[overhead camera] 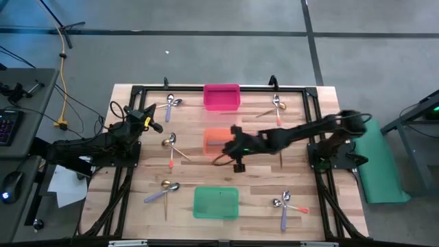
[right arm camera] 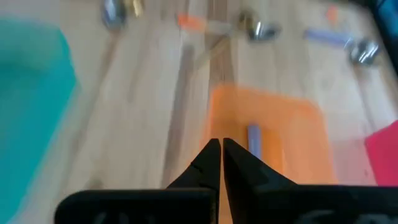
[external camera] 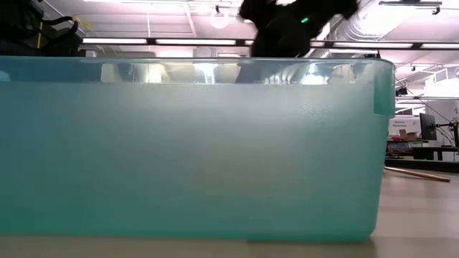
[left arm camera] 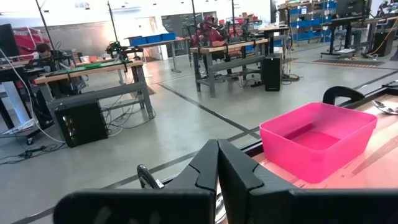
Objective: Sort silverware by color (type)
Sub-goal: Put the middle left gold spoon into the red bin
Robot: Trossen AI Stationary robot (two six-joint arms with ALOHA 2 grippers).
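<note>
One purple spoon [right arm camera: 254, 140] lies in the orange bin [right arm camera: 292, 118]; spoons [overhead camera: 170, 142] remain scattered across the table [overhead camera: 137, 206]. Right gripper [overhead camera: 239, 167] at centre and left gripper [overhead camera: 152, 122] at nine o'clock: jaws shut, empty.

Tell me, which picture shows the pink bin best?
The left wrist view: the pink bin looks big there, walls and inside showing. The high view shows it small from above; the right wrist view catches only an edge; the low view shows none.

Spoons [overhead camera: 170, 141] scattered flat on table; one purple-handled apparently in orange bin.
</note>
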